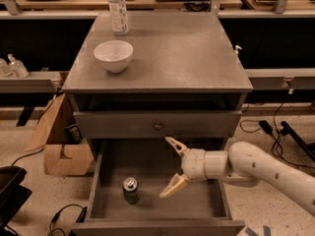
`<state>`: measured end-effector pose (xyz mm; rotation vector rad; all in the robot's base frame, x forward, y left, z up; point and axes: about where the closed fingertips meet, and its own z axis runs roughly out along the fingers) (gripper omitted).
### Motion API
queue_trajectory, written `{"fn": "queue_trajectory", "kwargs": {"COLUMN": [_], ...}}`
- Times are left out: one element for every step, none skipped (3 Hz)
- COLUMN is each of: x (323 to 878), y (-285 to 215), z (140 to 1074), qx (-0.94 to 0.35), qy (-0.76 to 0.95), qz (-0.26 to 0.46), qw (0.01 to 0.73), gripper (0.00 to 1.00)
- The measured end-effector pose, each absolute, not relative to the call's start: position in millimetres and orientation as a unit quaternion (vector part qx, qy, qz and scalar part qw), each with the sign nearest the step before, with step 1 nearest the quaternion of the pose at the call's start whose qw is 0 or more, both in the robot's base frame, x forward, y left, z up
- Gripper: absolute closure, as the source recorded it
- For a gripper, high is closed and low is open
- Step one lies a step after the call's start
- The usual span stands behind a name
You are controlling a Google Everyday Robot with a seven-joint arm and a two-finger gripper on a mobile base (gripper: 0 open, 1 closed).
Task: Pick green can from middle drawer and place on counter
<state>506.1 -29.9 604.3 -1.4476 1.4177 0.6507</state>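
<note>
The green can (130, 190) stands upright on the floor of the open middle drawer (211, 200), left of centre, its silver lid facing up. My gripper (170, 167) hangs over the drawer's middle, to the right of the can and a little above it. Its two tan fingers are spread wide, one fingertip (171, 141) near the drawer face above, the other low near the floor. It holds nothing. The counter (182, 53) is the grey slab on top of the cabinet.
A white bowl (113, 55) and a clear plastic bottle (118, 10) stand on the counter's left side. The closed upper drawer face with a knob (158, 126) overhangs the open drawer. A cardboard box (61, 141) sits on the floor at left; cables lie at right.
</note>
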Motion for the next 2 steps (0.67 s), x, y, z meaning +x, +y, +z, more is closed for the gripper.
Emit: {"fn": "queue_trajectory", "kwargs": {"x": [517.4, 524.2], "y": [9.1, 38.3], "z": [562.1, 517.3], "qx": [-0.599, -0.598], "qy": [0.555, 0.539], "qz": [0.296, 0.323], "qw": [0.495, 0.497], "gripper": [0.0, 0.0]}}
